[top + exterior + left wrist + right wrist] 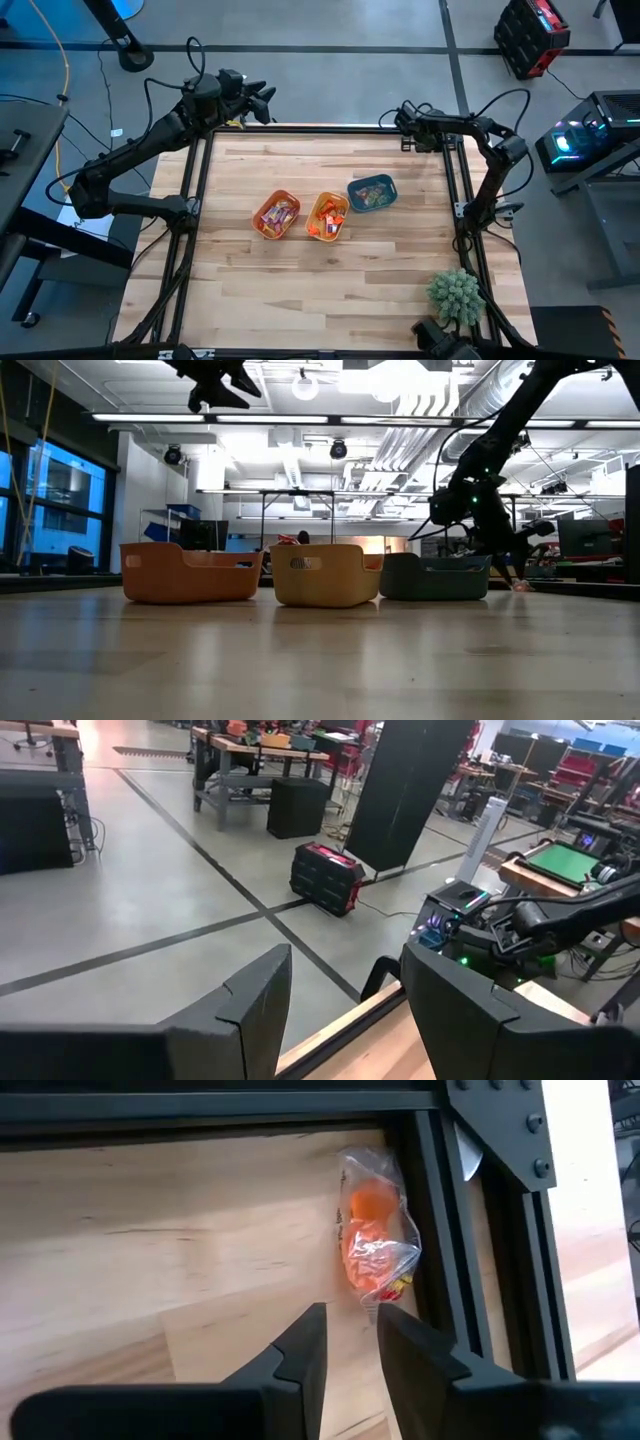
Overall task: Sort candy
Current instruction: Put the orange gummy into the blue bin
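Down at the table's corner, right tool (350,1325), nearly closed, empty, nears an orange candy (375,1240).

We see a table (330,270) of pale wood planks with a smooth, slightly shiny finish. Its frame (470,1230) is matt black metal with bolts. At the 1 o'clock corner a candy (375,1245) lies in a clear, glossy, crinkled plastic wrapper. The three bins (325,575) look like smooth matt plastic. The right gripper (350,1335) has matt black fingers.
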### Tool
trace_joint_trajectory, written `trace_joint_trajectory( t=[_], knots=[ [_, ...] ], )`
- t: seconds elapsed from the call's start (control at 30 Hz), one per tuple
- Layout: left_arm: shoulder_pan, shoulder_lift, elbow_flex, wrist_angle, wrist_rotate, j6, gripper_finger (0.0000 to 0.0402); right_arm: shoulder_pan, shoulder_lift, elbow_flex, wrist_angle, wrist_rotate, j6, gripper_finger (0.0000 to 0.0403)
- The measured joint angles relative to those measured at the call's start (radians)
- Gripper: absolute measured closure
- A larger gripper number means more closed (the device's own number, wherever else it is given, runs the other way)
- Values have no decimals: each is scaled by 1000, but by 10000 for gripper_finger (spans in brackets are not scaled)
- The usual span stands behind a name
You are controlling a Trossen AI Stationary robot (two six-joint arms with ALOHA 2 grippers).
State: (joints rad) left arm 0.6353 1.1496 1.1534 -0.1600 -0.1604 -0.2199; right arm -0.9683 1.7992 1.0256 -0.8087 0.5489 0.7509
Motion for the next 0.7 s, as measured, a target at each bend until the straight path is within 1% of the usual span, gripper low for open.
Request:
trace_joint_trajectory(
  t=[0.23, 0.4, 0.57, 0.7],
  knots=[
    [0, 0, 0, 0, 2, 15, 216, 0, 1, 0, 0, 40, 46, 324],
    [0, 0, 0, 0, 2, 15, 216, 0, 35, 23, -40, 54, 61, 356],
    [0, 0, 0, -1, 2, 21, 216, 0, 108, 80, -145, 64, 64, 395],
    [0, 0, 0, -1, 2, 55, 216, 1, 150, 113, -199, 76, 76, 402]
  ],
)
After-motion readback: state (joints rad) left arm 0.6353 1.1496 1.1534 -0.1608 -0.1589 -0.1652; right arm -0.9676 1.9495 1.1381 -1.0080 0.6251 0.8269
